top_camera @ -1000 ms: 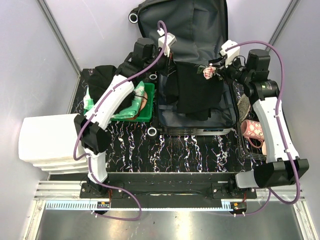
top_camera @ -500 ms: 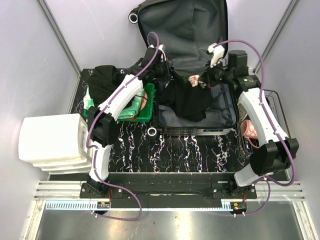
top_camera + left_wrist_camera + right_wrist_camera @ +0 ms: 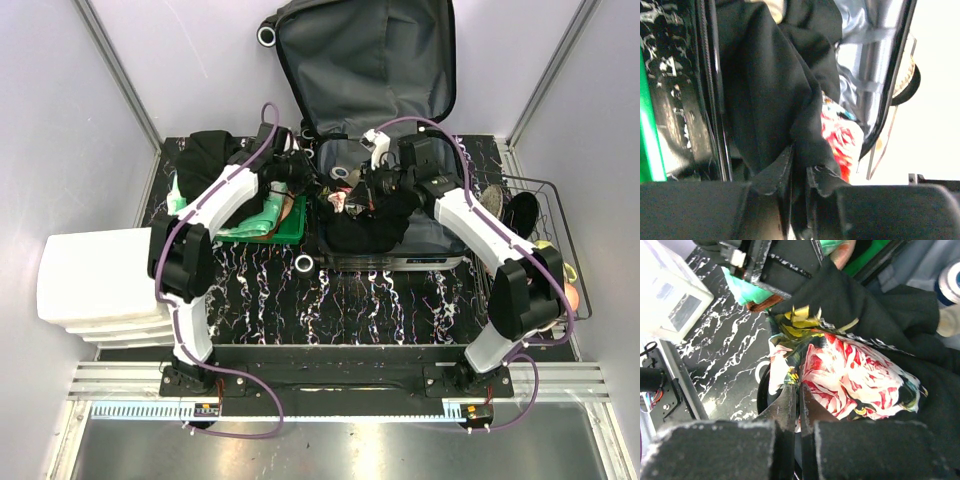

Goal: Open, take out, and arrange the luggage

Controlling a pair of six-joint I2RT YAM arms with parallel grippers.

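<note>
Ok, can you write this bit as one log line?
luggage: open, lid up | left gripper: shut on black garment | right gripper: shut on floral cloth

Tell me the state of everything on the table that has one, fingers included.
luggage: open, lid up at the back.
black garment: bunched in the luggage's base, pinched by the left fingers.
floral cloth: crumpled against the black garment, pinched by the right fingers.
left fingers: shut on the black garment.
right fingers: shut on the floral cloth.
green bin: holding green items.
wire basket: holding several items.
</note>
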